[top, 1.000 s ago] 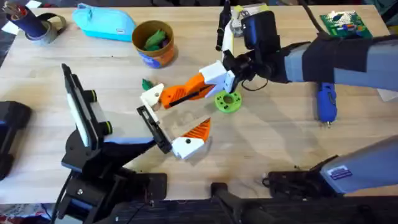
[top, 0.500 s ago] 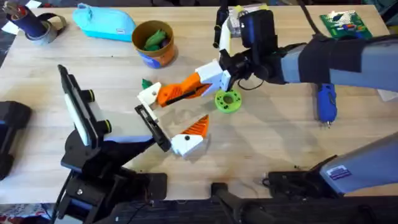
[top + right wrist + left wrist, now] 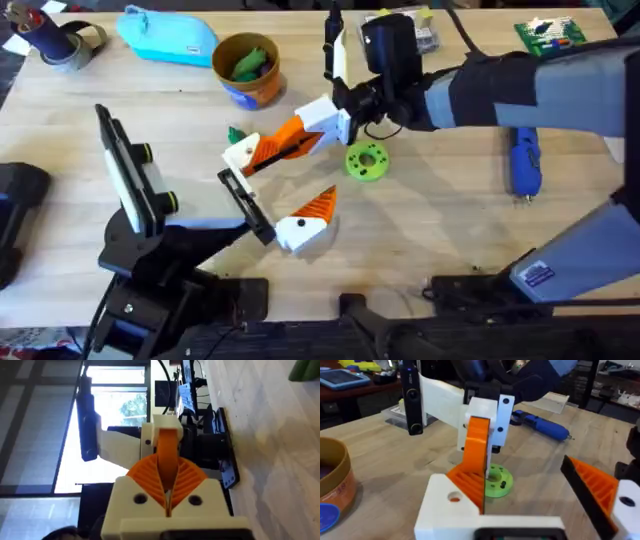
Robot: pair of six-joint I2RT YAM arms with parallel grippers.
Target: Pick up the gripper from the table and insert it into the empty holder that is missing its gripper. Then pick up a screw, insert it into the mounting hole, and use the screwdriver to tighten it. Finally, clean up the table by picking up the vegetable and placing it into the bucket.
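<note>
Right now the right gripper [image 3: 340,118], jaws clamped on the gripper's orange tip, holds its white base at the empty holder [image 3: 240,153].

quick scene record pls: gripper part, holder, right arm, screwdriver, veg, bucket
gripper part: orange finger on white base, lifted and tilted, base at the holder
holder: black bar, on the left gripper
right gripper: shut on the part's orange finger
screwdriver: blue, lying on the table to the right, untouched
vegetable: on the table beside the holder
bucket: upright, green pieces inside
</note>
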